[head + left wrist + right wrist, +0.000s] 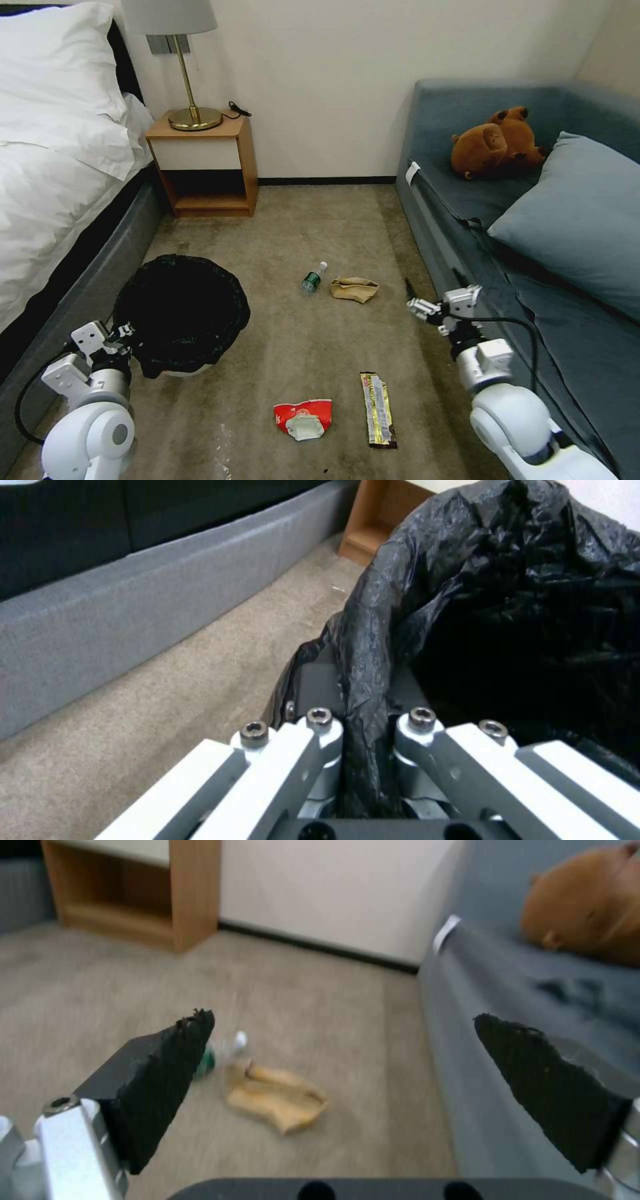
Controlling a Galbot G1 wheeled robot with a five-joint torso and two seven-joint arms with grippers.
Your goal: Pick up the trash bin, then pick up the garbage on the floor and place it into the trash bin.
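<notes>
The trash bin (181, 313), white with a crinkled black bag (520, 605) over its rim, is on the left by the bed. My left gripper (127, 333) is shut on its near rim, the bag pinched between the fingers (320, 730). Whether the bin is off the carpet I cannot tell. The garbage lies on the floor: a green bottle (313, 277), a brown paper bag (354, 289), a red-and-white wrapper (303, 418) and a long yellow-and-silver wrapper (378, 408). My right gripper (430, 287) hangs open beside the sofa, with the bottle (223, 1055) and paper bag (277, 1095) ahead of it.
A bed (53, 167) runs along the left, its grey base close to the bin. A wooden nightstand (203, 163) with a lamp stands at the far wall. The blue sofa (533, 280) with a pillow and a plush bear borders the right.
</notes>
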